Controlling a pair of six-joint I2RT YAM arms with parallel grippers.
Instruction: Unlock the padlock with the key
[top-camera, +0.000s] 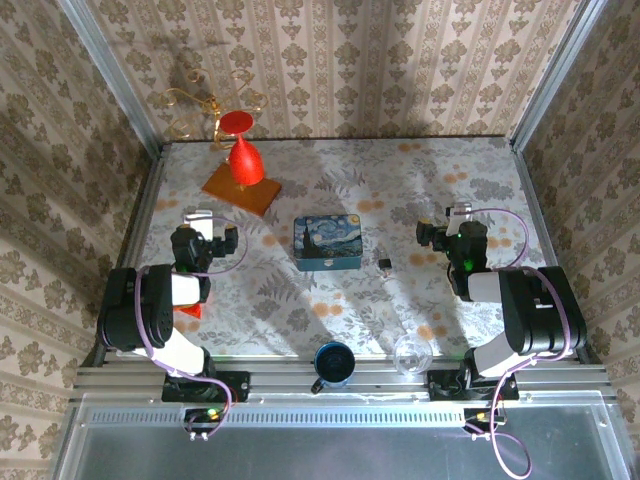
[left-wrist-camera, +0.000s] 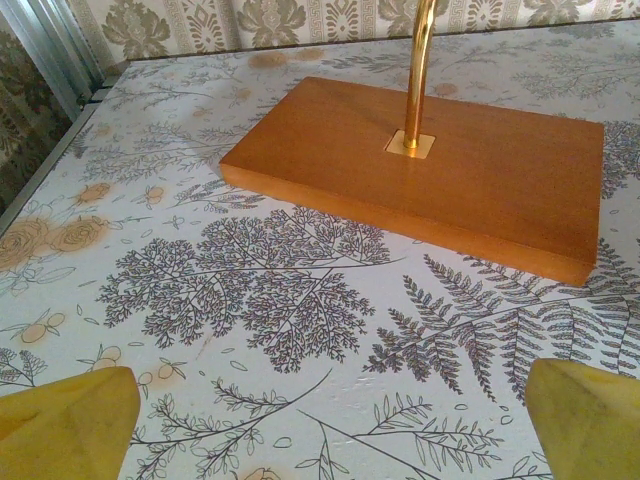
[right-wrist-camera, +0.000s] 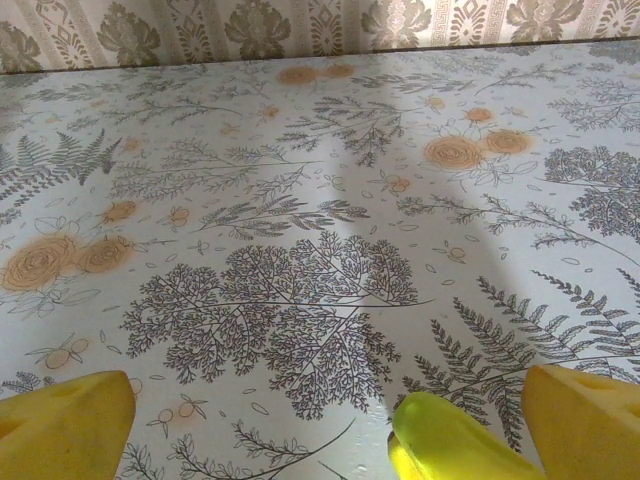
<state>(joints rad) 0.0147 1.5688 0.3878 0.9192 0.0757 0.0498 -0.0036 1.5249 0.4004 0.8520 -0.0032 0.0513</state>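
Dark metal padlock (top-camera: 384, 264) lies at eight o'clock from the open, empty right gripper (top-camera: 455, 220), nearer than the open left gripper (top-camera: 201, 222).

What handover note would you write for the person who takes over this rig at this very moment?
Left gripper: open, holding nothing, over the table just short of the wooden base.
Right gripper: open, holding nothing, over bare tabletop.
Padlock: lying on the table just right of the blue tin, between the two arms, untouched.
Key: I cannot pick it out in these views.
Done: nothing yet.
Left: find and grasp the key, steady the padlock, insert and turn.
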